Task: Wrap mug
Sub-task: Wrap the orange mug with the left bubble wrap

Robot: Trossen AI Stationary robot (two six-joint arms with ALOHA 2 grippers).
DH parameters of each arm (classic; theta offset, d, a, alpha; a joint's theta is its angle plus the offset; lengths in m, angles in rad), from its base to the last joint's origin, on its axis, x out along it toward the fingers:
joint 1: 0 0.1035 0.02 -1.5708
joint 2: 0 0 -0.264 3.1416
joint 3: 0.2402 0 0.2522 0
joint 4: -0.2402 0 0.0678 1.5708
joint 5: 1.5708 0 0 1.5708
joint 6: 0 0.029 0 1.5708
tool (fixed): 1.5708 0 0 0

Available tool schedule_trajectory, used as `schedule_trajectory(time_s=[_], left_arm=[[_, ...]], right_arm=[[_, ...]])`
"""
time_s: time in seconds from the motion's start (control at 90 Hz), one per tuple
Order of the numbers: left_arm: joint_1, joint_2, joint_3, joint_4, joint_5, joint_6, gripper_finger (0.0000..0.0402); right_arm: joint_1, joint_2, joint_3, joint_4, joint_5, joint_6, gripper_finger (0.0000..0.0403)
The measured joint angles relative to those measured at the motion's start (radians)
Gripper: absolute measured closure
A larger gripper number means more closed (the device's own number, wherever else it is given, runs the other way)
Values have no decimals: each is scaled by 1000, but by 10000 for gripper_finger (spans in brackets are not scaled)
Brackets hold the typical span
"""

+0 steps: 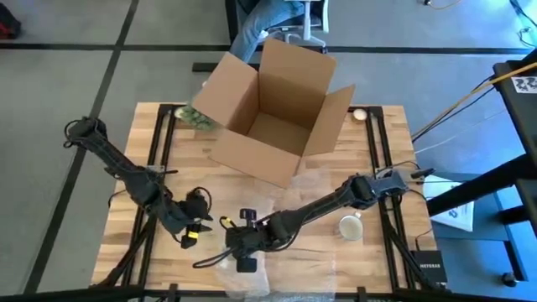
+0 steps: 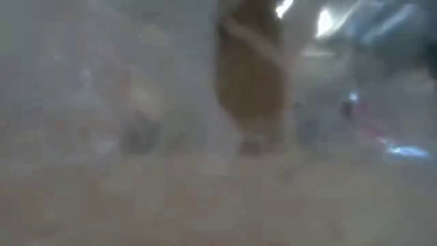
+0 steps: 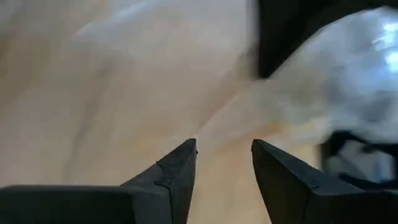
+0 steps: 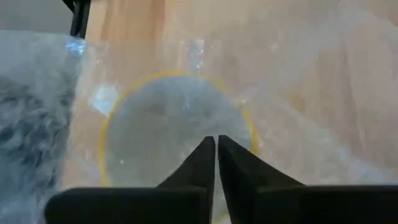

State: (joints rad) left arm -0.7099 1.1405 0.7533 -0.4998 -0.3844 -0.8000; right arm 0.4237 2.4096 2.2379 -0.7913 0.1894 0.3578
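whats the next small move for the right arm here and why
Probably draw the right gripper, whose fingers look shut on the clear wrap, toward the mug. In the high view the mug stands bare near the table's right edge, off the sheet, while the left gripper is open beside the wrap, holding nothing.

pale wooden table (image 1: 382, 264), matt cardboard box (image 1: 277, 109)

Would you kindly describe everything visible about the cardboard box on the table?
The cardboard box is plain brown corrugated card, open at the top with its flaps spread outward and upward. It looks empty inside. It stands at the far middle of the wooden table, turned at an angle to the edges. Something green lies against its left side. Neither hand touches it.
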Motion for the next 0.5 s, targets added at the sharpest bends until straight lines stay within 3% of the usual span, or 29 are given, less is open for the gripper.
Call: schedule_trajectory(time_s=[0.211, 0.5], left_arm=[[-10, 93, -109, 263, -46, 32, 260], [-12, 141, -116, 606, -18, 187, 260]], right_arm=[[0, 0, 0, 0, 30, -8, 401], [0, 0, 0, -5, 21, -42, 402]])
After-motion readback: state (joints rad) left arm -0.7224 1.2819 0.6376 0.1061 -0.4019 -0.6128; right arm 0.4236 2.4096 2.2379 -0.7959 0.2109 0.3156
